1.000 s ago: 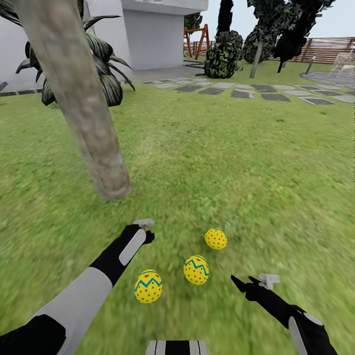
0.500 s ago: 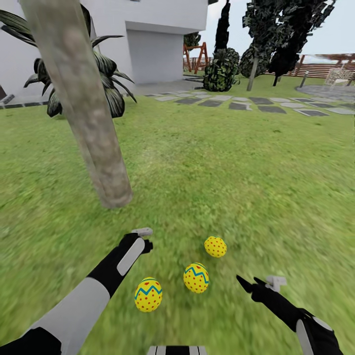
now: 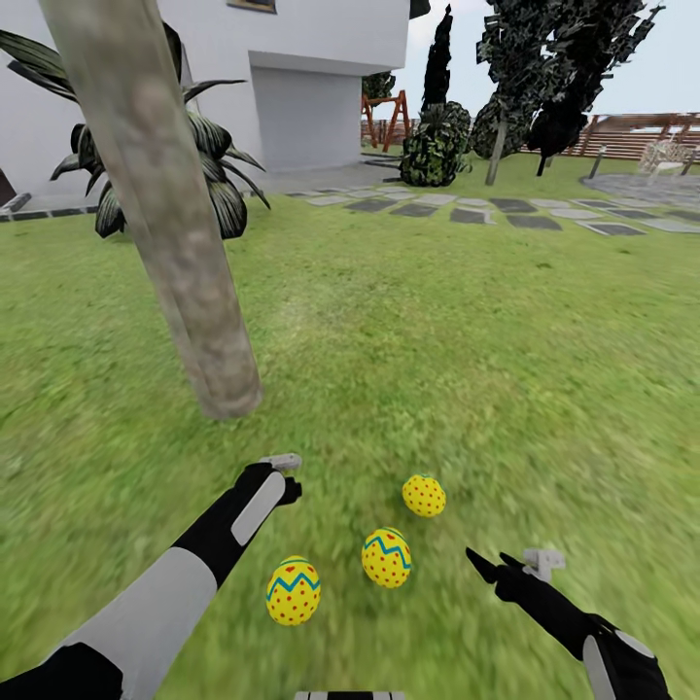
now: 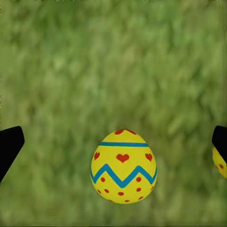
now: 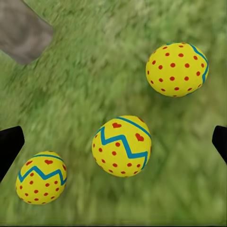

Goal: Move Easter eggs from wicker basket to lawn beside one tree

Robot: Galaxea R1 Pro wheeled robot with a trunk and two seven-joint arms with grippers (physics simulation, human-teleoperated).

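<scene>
All 3 Easter eggs (image 3: 388, 557) lay on the lawn (image 3: 486, 340) a short way out from the foot of the tree (image 3: 185, 292), none touching another, as I held both arms low over the grass. No basket appeared anywhere near the trunk. The left gripper (image 3: 282, 465) hovered between the trunk's base and the nearest egg (image 3: 293, 590), released, its 2 black fingertips far apart at the edges of its wrist view with that egg (image 4: 124, 165) lying unheld between them. The right gripper (image 3: 489, 563) hung on the eggs' far side from the tree, likewise spread and empty.

The eggs looked smooth, hard and glossy, yellow shells with red dots and a blue-green zigzag band; I judged them light, rigid and apt to roll or slip. Should one need moving, I would pinch it across the widest part of its belly. The trunk was rough, mottled grey-brown, leaning; the grass soft and blurred.
</scene>
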